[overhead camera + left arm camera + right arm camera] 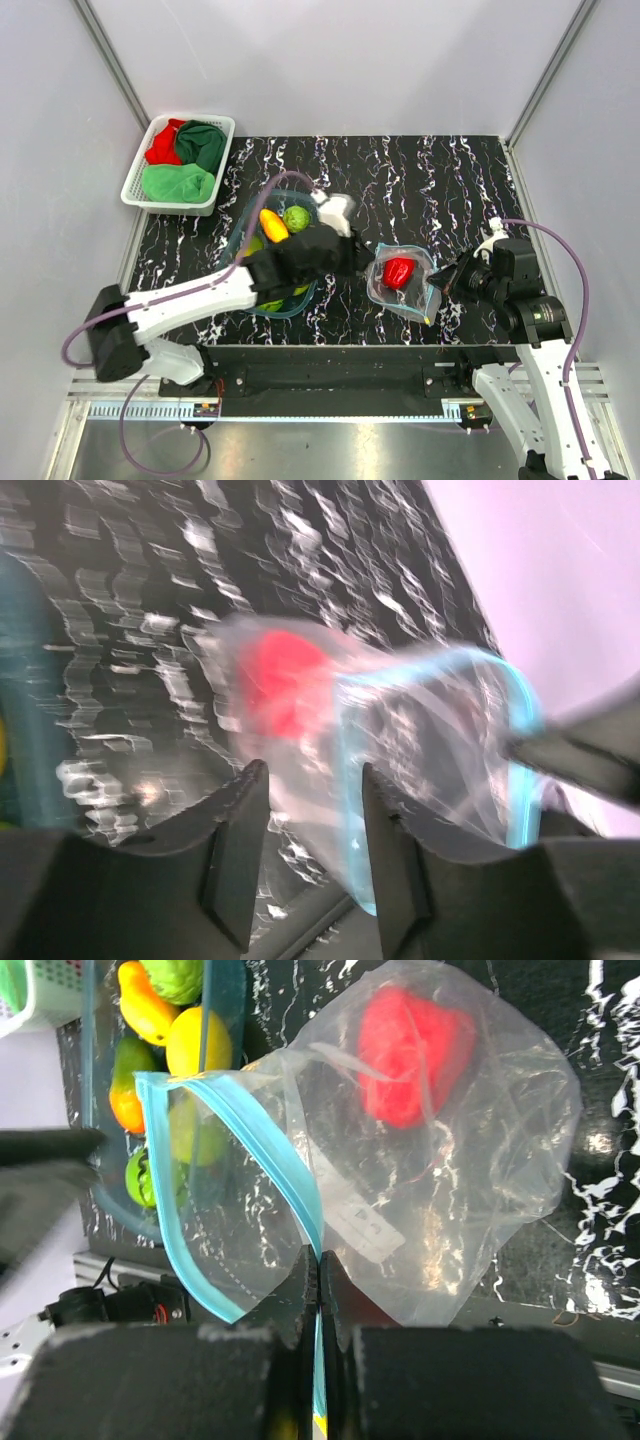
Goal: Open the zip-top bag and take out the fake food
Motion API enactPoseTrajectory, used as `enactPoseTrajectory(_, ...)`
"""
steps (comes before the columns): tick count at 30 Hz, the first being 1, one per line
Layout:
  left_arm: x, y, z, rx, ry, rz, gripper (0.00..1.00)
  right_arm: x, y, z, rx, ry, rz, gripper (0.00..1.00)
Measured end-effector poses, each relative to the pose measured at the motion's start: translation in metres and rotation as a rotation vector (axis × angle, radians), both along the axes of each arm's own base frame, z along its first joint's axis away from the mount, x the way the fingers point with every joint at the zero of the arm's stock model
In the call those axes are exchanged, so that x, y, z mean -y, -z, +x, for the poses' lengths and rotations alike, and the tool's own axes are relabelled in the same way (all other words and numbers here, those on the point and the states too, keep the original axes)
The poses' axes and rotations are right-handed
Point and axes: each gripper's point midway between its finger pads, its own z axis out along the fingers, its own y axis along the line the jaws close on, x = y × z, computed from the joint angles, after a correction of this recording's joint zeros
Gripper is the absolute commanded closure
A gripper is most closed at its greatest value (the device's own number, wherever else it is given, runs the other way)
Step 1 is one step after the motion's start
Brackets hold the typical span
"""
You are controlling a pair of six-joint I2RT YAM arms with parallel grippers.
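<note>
The zip-top bag (412, 297) lies on the black marbled table right of centre, its teal mouth strip (285, 1155) spread apart. One red piece of fake food (398, 272) sits inside it, also visible through the film (415, 1055) and blurred in the left wrist view (280, 685). My right gripper (320, 1260) is shut on one side of the teal strip at the middle of the bag's right side. My left gripper (310, 775) hovers at the bag's left edge (355, 255), jaws apart, with bag film and the strip showing between and beside its fingers.
A translucent blue tub (243, 243) left of the bag holds several pieces of fake food, among them a yellow-orange one (272, 225) and a green one (296, 217). A white basket (135, 180) with red and green cloths stands at the back left.
</note>
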Motion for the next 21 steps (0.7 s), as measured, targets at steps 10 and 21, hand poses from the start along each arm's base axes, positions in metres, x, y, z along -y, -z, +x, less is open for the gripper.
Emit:
enactPoseTrajectory(10, 0.105, 0.042, -0.036, 0.025, 0.198, 0.164, 0.72, -0.003, -0.005, -0.005, 0.018, -0.013, 0.023, 1.0)
enactPoseTrajectory(21, 0.109, 0.117, -0.012, 0.027, 0.099, 0.386, 0.43, -0.006, -0.008, -0.005, -0.007, 0.026, 0.073, 1.0)
